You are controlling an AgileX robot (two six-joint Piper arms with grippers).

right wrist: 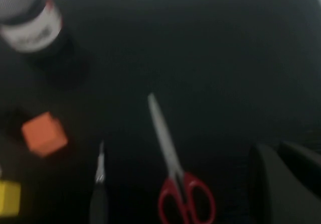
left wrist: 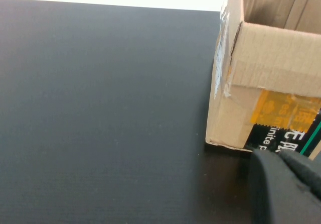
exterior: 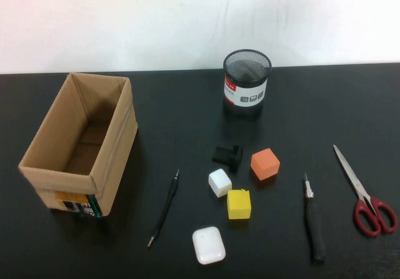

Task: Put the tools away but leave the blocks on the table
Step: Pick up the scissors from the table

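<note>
The scissors (exterior: pixel 365 191) are seen by the table's (exterior: pixel 312 104) right edge, the thick screwdriver (exterior: pixel 313 219) just beside them, and the thin screwdriver (exterior: pixel 164 207) toward the near edge, beside the cardboard box (exterior: pixel 78 141). The orange (exterior: pixel 265 164), white (exterior: pixel 219 182) and yellow (exterior: pixel 239 204) blocks are clustered mid-table. The left gripper (left wrist: pixel 291 184) is pressed together beside the box's corner; the right gripper (right wrist: pixel 288 184) is pressed together, empty, near the scissors.

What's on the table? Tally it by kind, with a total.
Tools: 3: red-handled steel scissors, thick black-handled screwdriver, thin black pen-like screwdriver
Foam cubes: 3: orange, yellow, white
Containers: 2: cardboard box, mesh cup
Others: 2: white case, black T-piece
Total: 10
</note>
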